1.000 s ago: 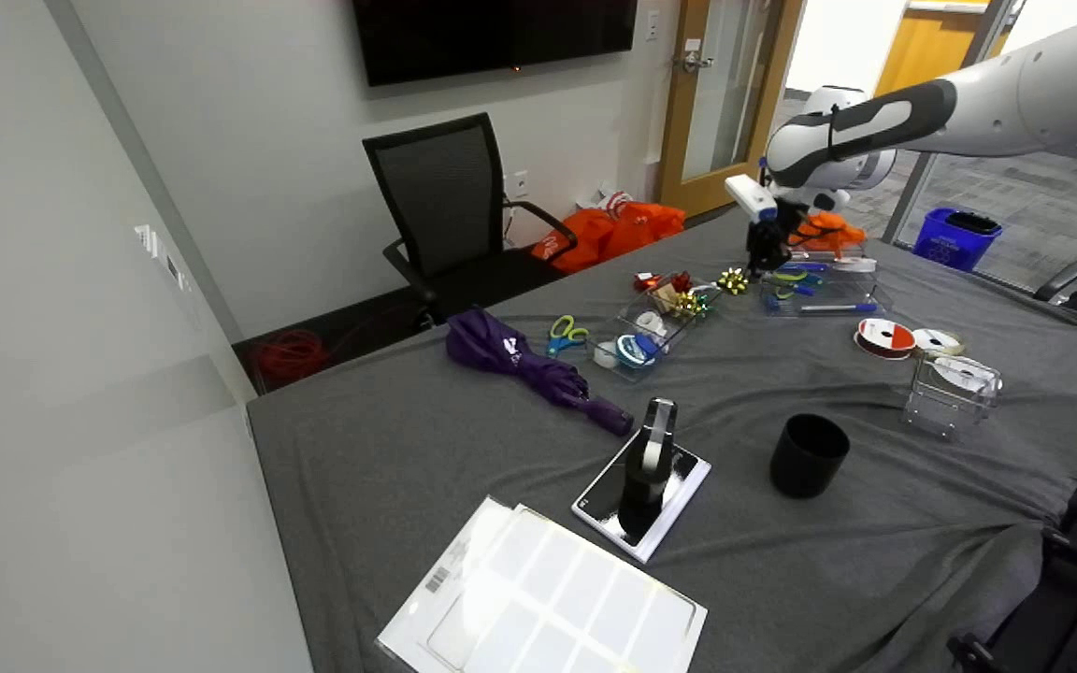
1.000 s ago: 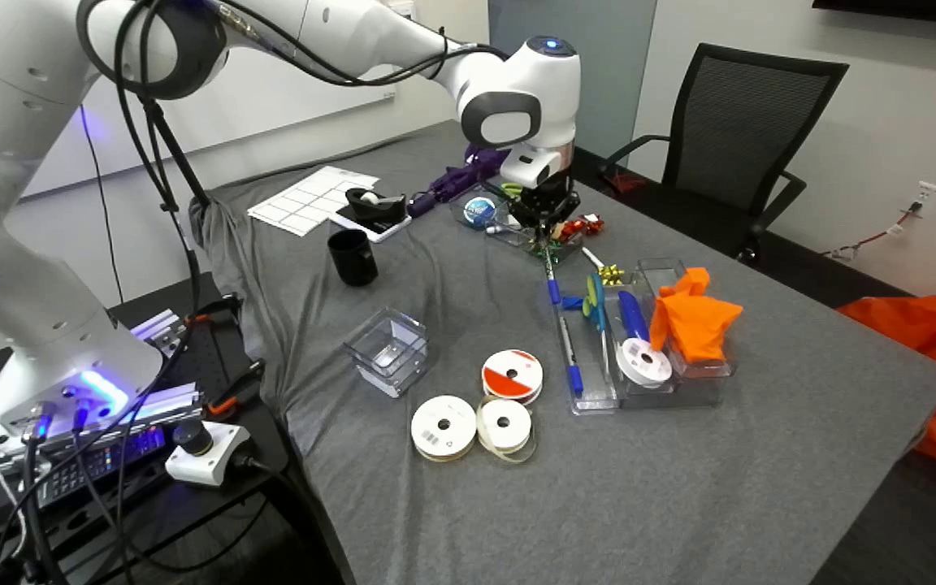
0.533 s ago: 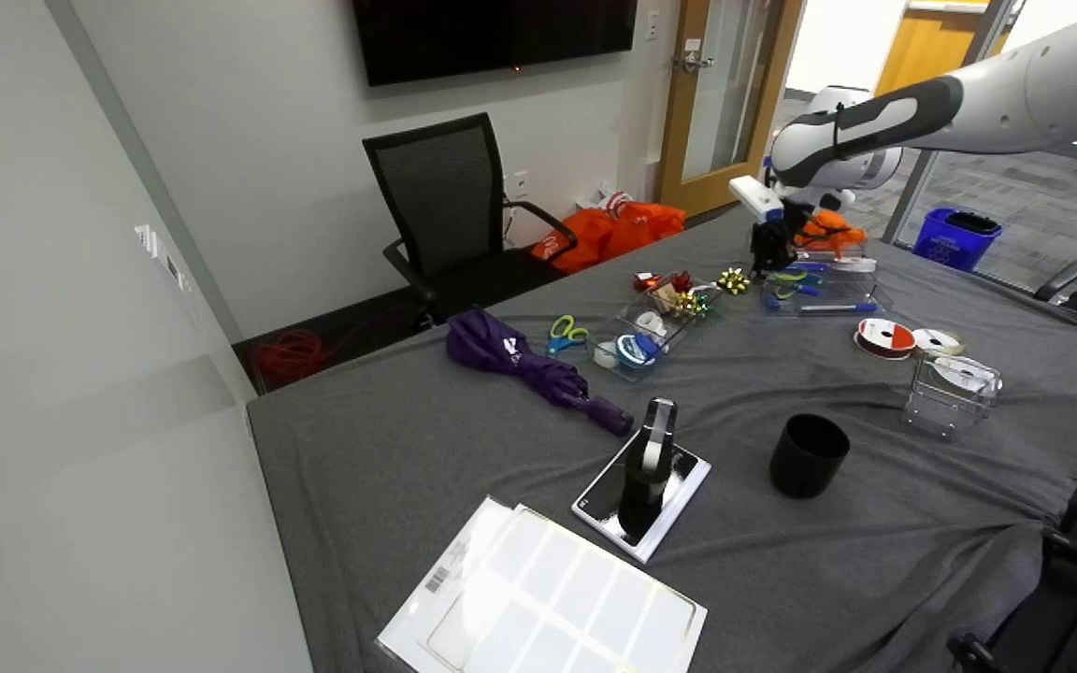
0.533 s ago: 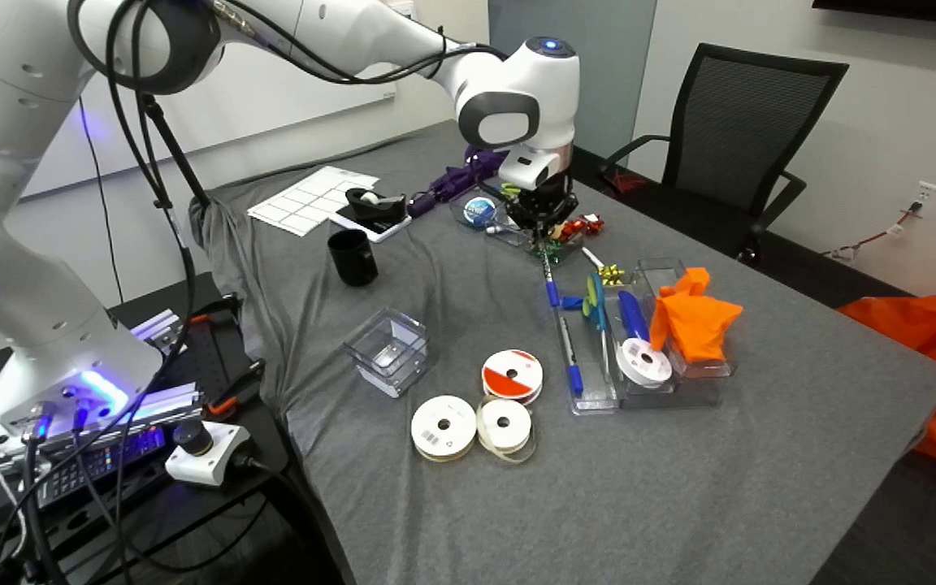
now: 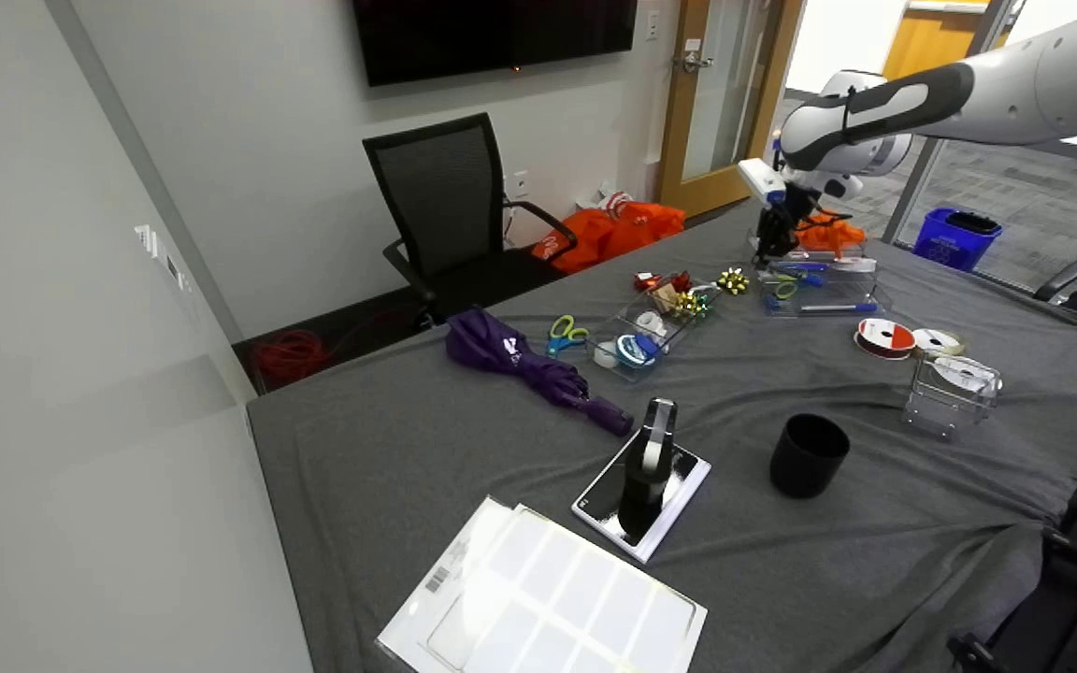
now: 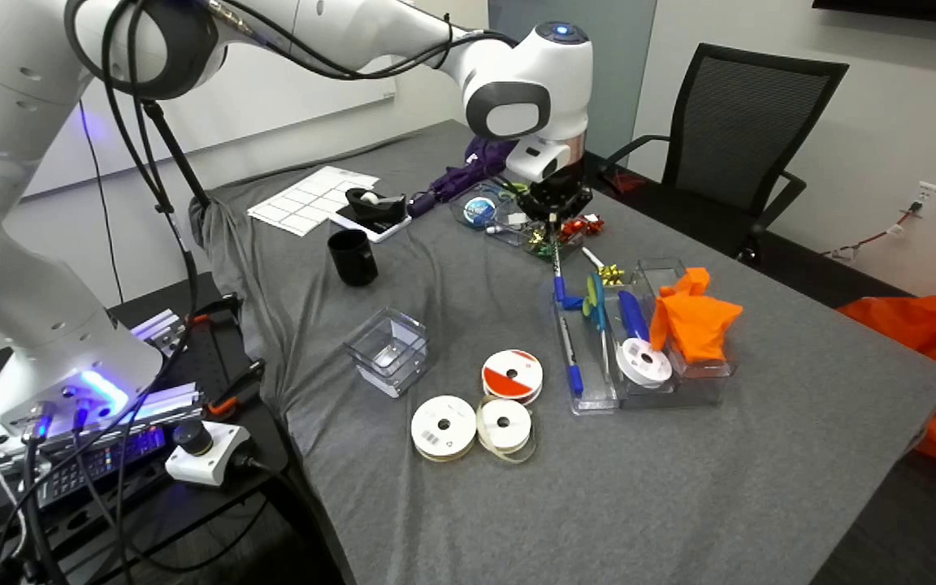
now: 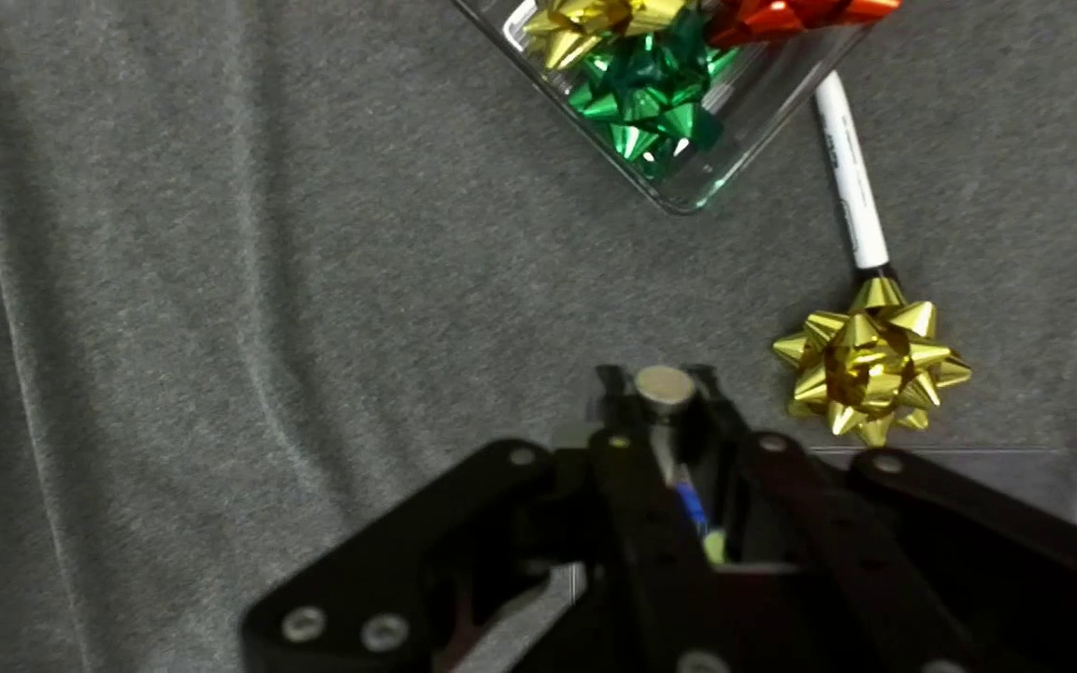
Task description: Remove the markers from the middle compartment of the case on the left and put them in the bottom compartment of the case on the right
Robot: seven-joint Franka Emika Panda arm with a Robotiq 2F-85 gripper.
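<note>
My gripper (image 6: 553, 218) is shut on a marker (image 6: 556, 262) with a pale barrel and a blue cap. The marker hangs nearly upright, cap down, over the far end of the right clear case (image 6: 595, 403). In the wrist view the marker's flat end (image 7: 665, 385) shows between the fingertips (image 7: 658, 381). Another blue-capped marker (image 6: 569, 353) lies in that case's front compartment, beside upright scissors (image 6: 595, 301). The left clear case (image 5: 630, 376) holds bows and tape. A white marker (image 7: 852, 173) lies on the table between the cases, by a gold bow (image 7: 872, 369).
An orange cloth (image 6: 691, 325) and a white ribbon spool (image 6: 643, 361) sit in the right case. Several spools (image 6: 444, 426), a small clear box (image 6: 389, 349), a black cup (image 6: 353, 257), a tape dispenser (image 5: 648, 467) and a purple umbrella (image 5: 538, 369) stand around on the table.
My gripper has risen slightly and shifted a little right in both exterior views, with the marker still held in it. The other objects have not moved.
</note>
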